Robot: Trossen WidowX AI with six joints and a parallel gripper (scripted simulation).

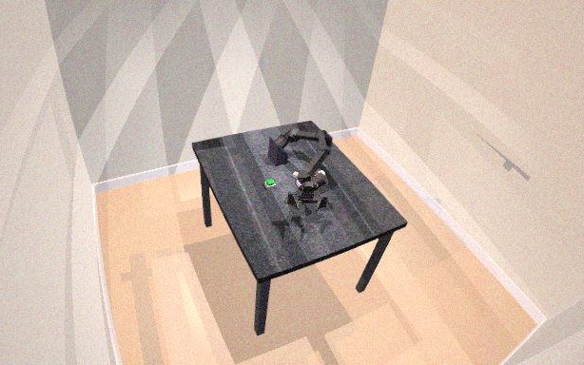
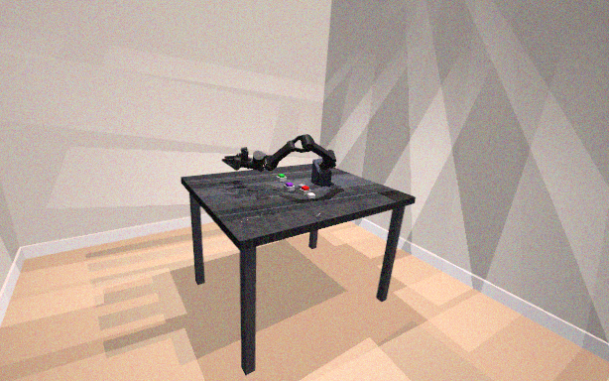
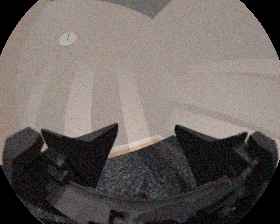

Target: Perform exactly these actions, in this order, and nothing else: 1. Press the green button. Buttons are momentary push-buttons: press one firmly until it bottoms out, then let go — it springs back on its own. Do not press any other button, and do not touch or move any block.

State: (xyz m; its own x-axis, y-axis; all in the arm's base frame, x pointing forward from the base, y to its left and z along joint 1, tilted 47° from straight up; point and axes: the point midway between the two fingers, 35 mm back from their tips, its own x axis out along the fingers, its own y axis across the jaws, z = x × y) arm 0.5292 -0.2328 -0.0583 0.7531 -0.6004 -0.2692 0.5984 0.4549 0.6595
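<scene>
A: Where is the green button [image 1: 269, 182] sitting?
B: Mid-frame in the top view, on the table [image 1: 234, 223], left of the gripper [image 1: 307, 200] and slightly above it.
A: And the claw?
B: It is hanging wide open, gripping nothing, well apart from the button.

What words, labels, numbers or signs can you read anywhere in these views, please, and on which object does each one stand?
None: no readable text shows in any view.
The green button, purple button and red button have plain coloured caps.
The arm's base, the open gripper and the table carry no visible marking; anything small would be lost in the grain.
</scene>
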